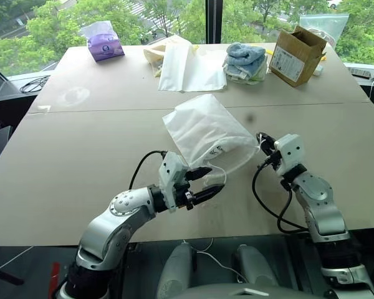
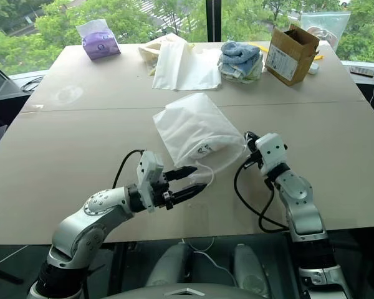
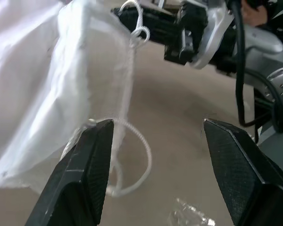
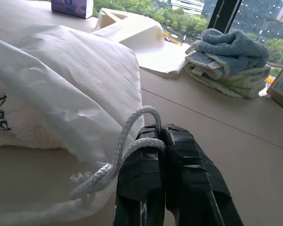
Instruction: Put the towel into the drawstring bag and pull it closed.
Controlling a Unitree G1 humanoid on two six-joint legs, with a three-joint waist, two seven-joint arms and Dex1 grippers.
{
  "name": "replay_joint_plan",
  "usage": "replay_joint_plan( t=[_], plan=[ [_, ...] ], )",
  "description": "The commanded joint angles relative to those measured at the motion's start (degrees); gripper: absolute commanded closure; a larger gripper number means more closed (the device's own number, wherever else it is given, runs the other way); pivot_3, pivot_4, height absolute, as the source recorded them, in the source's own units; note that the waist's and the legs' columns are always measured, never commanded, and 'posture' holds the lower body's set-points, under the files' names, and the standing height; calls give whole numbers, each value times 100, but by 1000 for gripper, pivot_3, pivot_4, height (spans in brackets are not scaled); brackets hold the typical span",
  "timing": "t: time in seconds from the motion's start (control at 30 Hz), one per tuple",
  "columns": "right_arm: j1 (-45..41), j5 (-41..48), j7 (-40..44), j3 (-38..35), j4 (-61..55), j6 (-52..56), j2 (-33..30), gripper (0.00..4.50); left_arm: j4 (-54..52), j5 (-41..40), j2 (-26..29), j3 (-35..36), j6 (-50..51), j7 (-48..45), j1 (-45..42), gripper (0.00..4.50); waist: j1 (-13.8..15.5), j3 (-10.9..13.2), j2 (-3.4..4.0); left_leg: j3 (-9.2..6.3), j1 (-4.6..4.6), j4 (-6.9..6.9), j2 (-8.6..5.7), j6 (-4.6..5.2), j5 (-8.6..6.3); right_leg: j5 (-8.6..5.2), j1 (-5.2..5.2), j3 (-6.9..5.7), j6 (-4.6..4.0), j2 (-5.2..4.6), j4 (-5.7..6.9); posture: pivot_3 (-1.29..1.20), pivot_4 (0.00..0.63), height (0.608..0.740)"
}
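The left end effector sits at the 7 o'clock side of the drawstring bag, released: its fingers stand apart with nothing between them. A loose loop of cord lies on the bench just beside one finger, untouched.

The drawstring bag lies on its side at bench centre, mouth toward the 5 o'clock edge. The towel is inside it, visible through the sheer fabric near the mouth.

The right end effector, at the 3 o'clock side of the bag mouth, is clenched on the other cord.

Step in hand, as judged: insertion is complete; closing remains. The mouth appears still wide open. Next move calls for the left end effector to seize the loose loop, then for both cords to be drawn apart while the bag stays on the bench.
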Motion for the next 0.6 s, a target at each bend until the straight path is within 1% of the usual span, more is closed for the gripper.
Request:
replay_joint_plan(
  t=[0.03,0.13,0.17,0.23,0.4,0.6],
  plan=[
    [46,-30,-80,22,-305,5,39,4500,6,-156,-106,19,433,333,-373,1407,0,0,0,0,0,0,0,0,0,0,0,0,0,0,0,0,150,740],
    [43,-55,-88,29,-334,33,58,4500,108,111,-115,-238,787,679,-581,1407,-5,0,0,3,-1,1,-2,-1,1,0,0,3,0,-1,-3,0,150,740],
    [44,-61,-96,29,-345,41,63,4500,126,232,-75,-434,902,728,-640,1407,-8,0,0,4,-1,1,-3,-2,1,0,0,4,0,-1,-3,0,150,740],
    [51,-73,-117,27,-359,51,73,4500,211,508,-63,-764,896,788,-741,1407,-13,0,0,3,0,0,-3,-6,3,0,0,3,0,0,-2,0,150,740],
    [106,-82,-155,45,-450,111,79,4500,629,1037,-134,-1316,854,902,-910,1407,-12,0,0,3,0,-1,-2,-13,8,0,0,3,0,1,-2,0,150,740],
    [138,-73,-143,9,-524,191,37,4500,819,1467,-130,-1489,594,878,-941,1407,-3,-2,2,3,0,-1,-2,-13,8,0,0,3,0,0,-3,0,150,740]
  ],
)
